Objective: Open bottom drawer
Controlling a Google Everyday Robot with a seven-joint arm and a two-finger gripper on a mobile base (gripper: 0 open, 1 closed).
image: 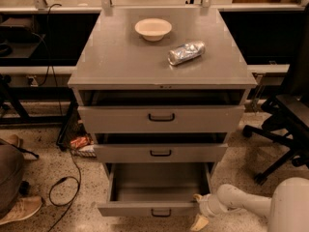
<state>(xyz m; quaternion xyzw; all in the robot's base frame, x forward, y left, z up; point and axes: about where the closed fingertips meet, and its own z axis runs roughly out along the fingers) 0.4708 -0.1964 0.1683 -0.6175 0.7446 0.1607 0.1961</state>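
The grey cabinet (125, 62) has three drawers. The bottom drawer (159, 210) is pulled far out; its plain grey inside (159, 182) shows and holds nothing. Its black bar handle (161, 212) is at the front panel's middle. The middle drawer (161, 153) and the top drawer (161, 118) are each pulled out a little. My gripper (199, 210) is low at the bottom drawer's right front corner, on the end of the white arm (241, 202). One pale finger (198, 223) points down toward the floor, just right of the front panel.
A beige bowl (153, 29) and a silver can lie on the cabinet top. A black office chair (285, 124) stands to the right. A cable (67, 182), a shoe (19, 209) and snack wrappers (79, 144) lie on the floor at the left.
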